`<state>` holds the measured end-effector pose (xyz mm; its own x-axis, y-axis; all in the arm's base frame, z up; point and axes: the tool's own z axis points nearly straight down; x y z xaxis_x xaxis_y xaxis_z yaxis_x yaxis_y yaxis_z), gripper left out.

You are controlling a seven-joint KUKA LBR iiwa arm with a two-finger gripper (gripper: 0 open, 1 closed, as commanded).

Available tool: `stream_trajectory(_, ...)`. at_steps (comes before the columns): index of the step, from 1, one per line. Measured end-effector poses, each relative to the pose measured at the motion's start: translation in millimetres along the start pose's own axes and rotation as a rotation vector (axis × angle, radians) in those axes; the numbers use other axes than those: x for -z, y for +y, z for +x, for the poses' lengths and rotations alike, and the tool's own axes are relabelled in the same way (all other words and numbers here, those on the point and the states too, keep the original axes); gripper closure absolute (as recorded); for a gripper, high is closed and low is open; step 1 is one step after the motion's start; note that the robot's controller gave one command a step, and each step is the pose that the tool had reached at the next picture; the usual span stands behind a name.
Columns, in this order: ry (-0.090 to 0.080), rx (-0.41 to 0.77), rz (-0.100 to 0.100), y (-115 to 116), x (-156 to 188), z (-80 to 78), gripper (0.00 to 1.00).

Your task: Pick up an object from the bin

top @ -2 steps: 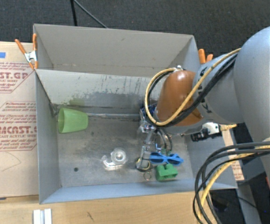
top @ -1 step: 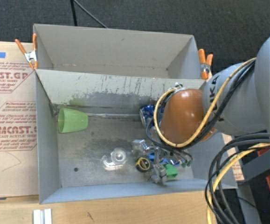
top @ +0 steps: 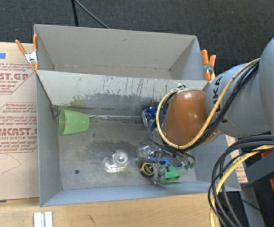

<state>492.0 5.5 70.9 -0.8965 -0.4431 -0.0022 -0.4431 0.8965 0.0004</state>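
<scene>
1. A grey metal bin (top: 47, 126) is seen from above, and the arm (top: 250, 98) is reached into it from the right.
2. The wrist is capped by a rounded orange-brown cover (top: 186, 117), around which yellow and black cables (top: 161, 126) are looped.
3. The gripper (top: 165, 157) is found just below that cover, low over the bin's near right corner. Much of it is hidden by the cover and the cables, so whether it is open or closed cannot be told.
4. A small heap (top: 158, 167) of loose things is gathered in that corner, directly under and beside the gripper.
5. Within the heap, a green block (top: 171, 174) is seen at the right, close to the near wall, and a yellow-and-black ring (top: 147, 169) lies just to its left. Small blue and silvery bits are mixed in between them and cannot be made out further.
6. Nothing can be said to be held, since no thing is clearly shown inside the gripper.
7. A clear plastic piece (top: 116, 161) is lying on the floor near the heap, to its left.
8. A blue thing (top: 149, 113) is set against the far wall, just left of the cover.
9. A pale green cup (top: 73, 122) is lying on its side at the far left, well apart from the gripper.
</scene>
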Motion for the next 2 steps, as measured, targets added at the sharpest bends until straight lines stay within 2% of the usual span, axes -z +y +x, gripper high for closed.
stream_trajectory(1,-0.006,-0.020,0.007,-75,125,5.0,1.00)
stream_trajectory(2,-0.001,-0.126,-0.002,-115,-2,3.3,1.00)
